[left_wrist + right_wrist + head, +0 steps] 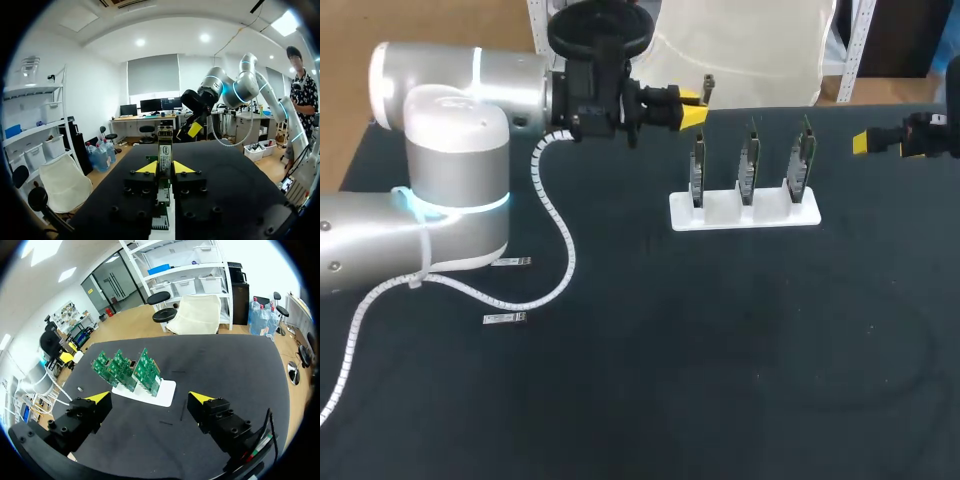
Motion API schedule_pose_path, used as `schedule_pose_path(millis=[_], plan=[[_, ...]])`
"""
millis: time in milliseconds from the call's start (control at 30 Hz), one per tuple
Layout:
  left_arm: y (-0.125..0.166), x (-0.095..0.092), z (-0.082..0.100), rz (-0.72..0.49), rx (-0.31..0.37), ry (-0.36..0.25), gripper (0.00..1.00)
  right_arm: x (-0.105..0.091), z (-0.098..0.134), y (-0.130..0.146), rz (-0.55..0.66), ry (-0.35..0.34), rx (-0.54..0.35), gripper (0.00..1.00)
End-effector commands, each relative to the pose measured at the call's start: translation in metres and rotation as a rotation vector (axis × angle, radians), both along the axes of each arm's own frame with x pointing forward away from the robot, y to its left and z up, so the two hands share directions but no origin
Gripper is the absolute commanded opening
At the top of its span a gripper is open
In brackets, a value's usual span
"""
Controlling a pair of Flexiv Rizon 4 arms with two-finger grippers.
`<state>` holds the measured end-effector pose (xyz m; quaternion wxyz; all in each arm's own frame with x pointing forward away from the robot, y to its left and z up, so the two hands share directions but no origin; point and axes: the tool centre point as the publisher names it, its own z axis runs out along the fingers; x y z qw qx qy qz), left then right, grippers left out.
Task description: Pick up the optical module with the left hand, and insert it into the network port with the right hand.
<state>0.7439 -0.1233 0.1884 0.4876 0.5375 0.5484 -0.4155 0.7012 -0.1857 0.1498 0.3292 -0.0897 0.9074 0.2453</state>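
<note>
Left fingers: my yellow-tipped left fingers are clenched from both sides on the slim silver metal optical module with a white label, which stands upright between them.
Right fingers: my yellow-tipped right fingers are released and spread wide, with nothing between them.
Module place: held up over the far side of the matte black surface, just behind the leftmost board as the head view has it.
What each view gives: only the left wrist view shows me the grip itself. The head view shows just a yellow tip and the module's metal end. In that view the right fingers sit at the surface's right edge, well apart from the boards.
Boards: three thin green circuit boards stand upright in a row, slotted into a flat white plastic stand. I cannot make out a network port on them.
Around: a white spiral-wrapped cable loops from the glossy silver left arm down onto the surface. Two small silvery labelled pieces lie flat near it.
In the way: nothing stands between the right fingers and the boards.
</note>
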Motion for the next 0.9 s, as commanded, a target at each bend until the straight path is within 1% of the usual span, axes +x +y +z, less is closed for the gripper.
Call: schedule_pose_path(millis=[33,233,500,900], plan=[[-0.002,0.008,-0.004,-0.028,0.005,0.003,0.0,-0.001,0.001,0.001,-0.006,-0.001,-0.004,1.0],[-0.003,0.011,-0.005,-0.039,-0.011,0.015,0.0,-0.001,0.001,0.001,-0.006,-0.001,-0.004,1.0],[-0.006,0.014,-0.009,-0.022,-0.021,0.042,0.0,-0.001,0.001,0.001,-0.006,-0.001,-0.004,1.0],[-0.006,0.014,-0.016,-0.001,-0.02,0.055,0.0,-0.001,0.001,0.001,-0.006,-0.001,-0.004,1.0]])
